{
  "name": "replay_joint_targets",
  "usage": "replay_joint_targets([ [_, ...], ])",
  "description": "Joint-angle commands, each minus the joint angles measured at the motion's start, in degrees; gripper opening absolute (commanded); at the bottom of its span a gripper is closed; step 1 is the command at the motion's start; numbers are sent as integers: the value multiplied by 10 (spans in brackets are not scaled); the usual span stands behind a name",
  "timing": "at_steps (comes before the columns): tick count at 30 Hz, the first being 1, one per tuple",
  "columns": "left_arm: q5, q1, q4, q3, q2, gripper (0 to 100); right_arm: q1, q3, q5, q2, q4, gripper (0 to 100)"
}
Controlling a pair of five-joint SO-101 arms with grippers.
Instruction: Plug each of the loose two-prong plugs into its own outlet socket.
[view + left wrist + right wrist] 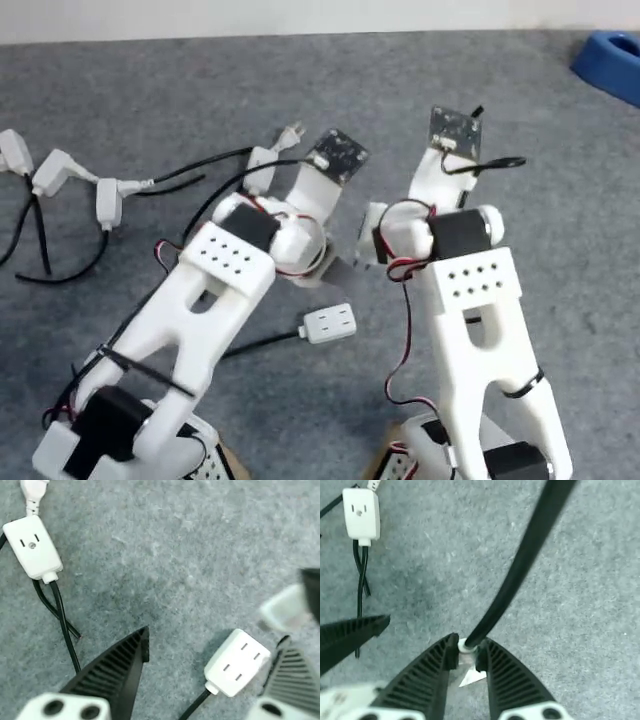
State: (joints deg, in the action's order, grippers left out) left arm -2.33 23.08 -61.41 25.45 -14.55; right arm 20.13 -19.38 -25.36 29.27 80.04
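Front edge, middle: loose socket. Just beyond, my left tool hangs wide open and empty over it. My right tool is clamped tight on a plug at its cord end. Another plug lies by the left edge. Risk: unbraced socket skids when pushed; plug pivots in the pinch, prongs miss.

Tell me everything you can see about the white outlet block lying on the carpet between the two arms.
The white rectangular plastic outlet block lies flat on the grey carpet, slotted face up, with no plug in it. Pairs of slots show on top, and a black cord leaves one short end. In the left wrist view it sits between the fingers of the open left gripper, close beside one; contact cannot be judged.
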Motion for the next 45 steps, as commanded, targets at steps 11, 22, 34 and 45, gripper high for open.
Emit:
replay_joint_targets([
  [11,-5,-22,45,-116,135,383,46,5,35,23,16,6],
  [22,-60,-175,-77,-98,98,383,-18,3,112,19,13,6],
  [34,19,-388,-104,-51,23,383,58,2,222,18,17,6],
  [45,-84,-523,116,149,23,383,153,5,440,-99,28,6],
])
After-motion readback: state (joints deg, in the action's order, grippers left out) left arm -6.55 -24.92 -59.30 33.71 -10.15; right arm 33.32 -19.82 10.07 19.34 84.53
